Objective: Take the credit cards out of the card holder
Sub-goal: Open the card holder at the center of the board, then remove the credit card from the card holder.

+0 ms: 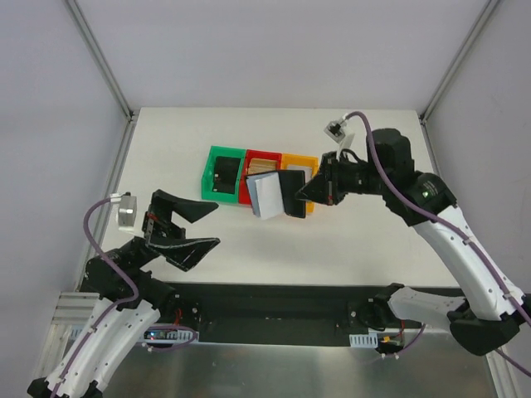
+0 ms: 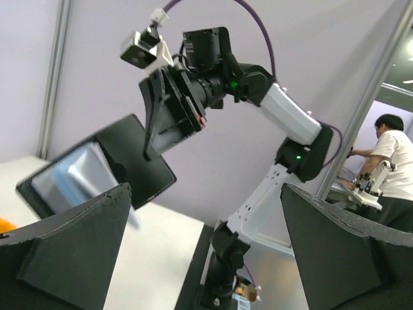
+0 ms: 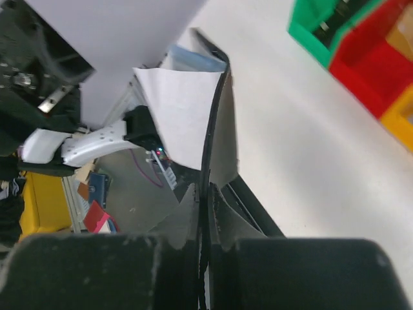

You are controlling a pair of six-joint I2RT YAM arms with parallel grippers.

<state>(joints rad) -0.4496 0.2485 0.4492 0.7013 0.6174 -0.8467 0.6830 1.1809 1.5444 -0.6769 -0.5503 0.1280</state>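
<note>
Bins stand in a row near the far middle of the bench (image 1: 373, 240) in the overhead view: a green bin (image 1: 222, 176) on the left, a red bin (image 1: 260, 162) touching it and an orange bin (image 1: 300, 162) at the right end. The green one holds a chunky black object (image 1: 224, 172); what lies in the other two is partly hidden. That is because the card holder (image 1: 278, 193) hangs open in the air in front of them, one panel bluish-grey, the other black. The right claw (image 1: 305, 195) is clamped on its black side. The left claw (image 1: 214, 225) hovers spread wide over the near-left part of the bench, well apart from the bins and pointing toward the holder. Bare bench lies around the row on every side.

From the left wrist, the two dark fingers (image 2: 71, 239) fill the lower corners with a broad gap between them. Beyond the gap the right arm holds the card holder (image 2: 97, 171) up, tilted, its pale panel blurred and partly hidden behind the left finger. A person (image 2: 387, 168) stands past the frame on the right.

From the right wrist, the claw (image 3: 203, 239) is pinched on the holder (image 3: 216, 142), seen edge-on as a thin dark line. A pale sheet (image 3: 184, 110) fans out from its left face; whether it is loose or part of the holder I cannot tell. The green (image 3: 322, 26), red (image 3: 368, 64) and orange (image 3: 400, 123) bins are cut off at the upper right corner
</note>
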